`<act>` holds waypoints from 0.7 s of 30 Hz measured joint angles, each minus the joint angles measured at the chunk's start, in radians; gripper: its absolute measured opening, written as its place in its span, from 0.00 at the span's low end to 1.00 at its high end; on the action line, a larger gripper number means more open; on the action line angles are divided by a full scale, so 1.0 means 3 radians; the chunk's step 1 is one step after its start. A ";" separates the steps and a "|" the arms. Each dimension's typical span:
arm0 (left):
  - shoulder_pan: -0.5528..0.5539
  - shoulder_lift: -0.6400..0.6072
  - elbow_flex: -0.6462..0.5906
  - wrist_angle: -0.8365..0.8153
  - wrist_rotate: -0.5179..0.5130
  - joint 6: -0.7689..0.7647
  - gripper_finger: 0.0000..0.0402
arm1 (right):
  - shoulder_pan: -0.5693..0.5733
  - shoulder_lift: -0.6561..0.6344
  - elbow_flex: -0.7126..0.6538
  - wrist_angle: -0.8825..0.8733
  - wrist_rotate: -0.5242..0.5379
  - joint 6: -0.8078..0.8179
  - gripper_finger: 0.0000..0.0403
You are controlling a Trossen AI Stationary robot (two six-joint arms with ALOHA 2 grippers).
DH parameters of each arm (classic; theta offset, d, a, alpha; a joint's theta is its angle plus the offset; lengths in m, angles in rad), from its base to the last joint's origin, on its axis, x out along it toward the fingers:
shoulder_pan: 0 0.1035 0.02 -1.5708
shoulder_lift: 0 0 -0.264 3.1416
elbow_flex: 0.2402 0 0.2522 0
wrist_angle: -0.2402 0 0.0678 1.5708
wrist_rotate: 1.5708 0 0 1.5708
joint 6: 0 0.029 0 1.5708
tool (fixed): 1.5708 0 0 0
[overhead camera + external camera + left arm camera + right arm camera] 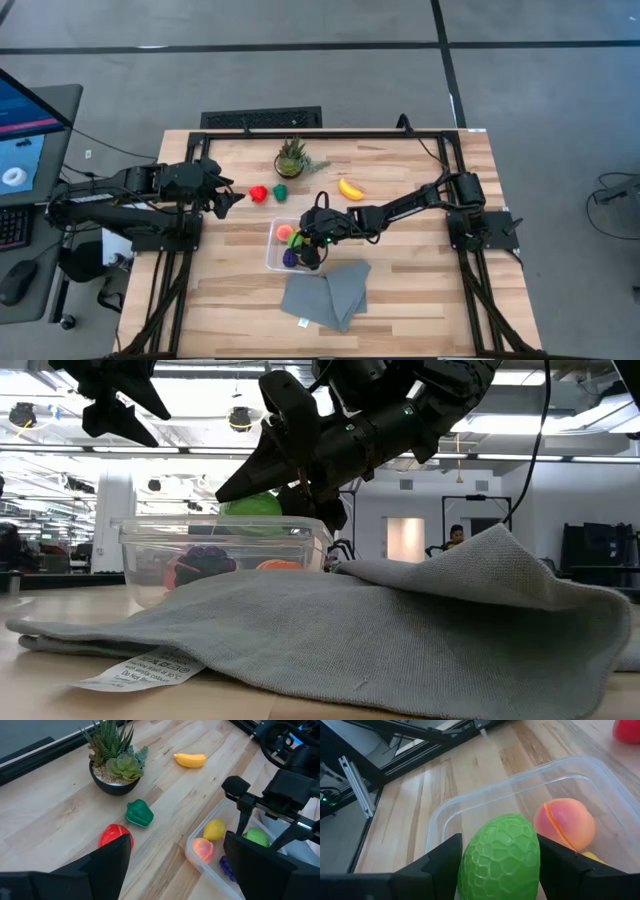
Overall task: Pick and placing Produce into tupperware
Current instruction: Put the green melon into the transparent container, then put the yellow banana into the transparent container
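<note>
The right gripper (500, 870) hangs over the tupperware (485, 790), jaws clamped on a green cabbage (501, 857). The left gripper (226, 197) waits, jaws spread and empty.

The right arm reaches in low across the table, its pincer (312, 243) clamped on something. The left pincer (232, 199) hangs spread apart, raised.

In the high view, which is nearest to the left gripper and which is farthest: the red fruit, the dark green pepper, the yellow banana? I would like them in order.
Measured from the left gripper, at the table's left side:
1. The red fruit, just right of the fingertips.
2. The dark green pepper, next to the red fruit, below the potted plant.
3. The yellow banana, farthest, past the table's middle towards the right arm.
</note>
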 joint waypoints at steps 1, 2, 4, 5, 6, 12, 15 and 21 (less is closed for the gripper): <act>0.0001 0.0000 0.0000 0.0000 0.0000 0.0000 0.76 | 0.0000 0.0000 0.0000 0.0000 0.0000 -0.0016 0.62; 0.0000 0.0000 0.0000 0.0000 0.0000 0.0000 0.76 | 0.0000 0.0000 0.0000 -0.0001 0.0000 -0.0049 0.62; 0.0001 0.0001 0.0000 0.0000 0.0000 -0.0001 0.76 | 0.0000 0.0000 0.0000 -0.0001 0.0004 -0.0100 0.62; 0.0001 0.0000 0.0000 0.0000 0.0000 -0.0002 0.76 | 0.0000 0.0000 0.0000 -0.0001 0.0006 -0.0125 0.62; 0.0001 0.0001 0.0000 0.0000 0.0000 -0.0003 0.76 | 0.0000 0.0000 0.0000 -0.0005 0.0006 -0.0148 0.62; 0.0000 0.0000 0.0000 0.0000 -0.0003 -0.0027 0.76 | 0.0000 -0.0001 0.0146 -0.0368 -0.0005 -0.0265 0.62; 0.0001 0.0000 0.0000 0.0000 -0.0003 -0.0027 0.76 | 0.0000 -0.0003 0.0263 -0.0475 -0.0014 -0.0404 0.63; 0.0000 0.0000 0.0000 0.0000 -0.0001 -0.0050 0.76 | -0.0039 -0.0004 0.0375 -0.0583 -0.0004 -0.0455 0.69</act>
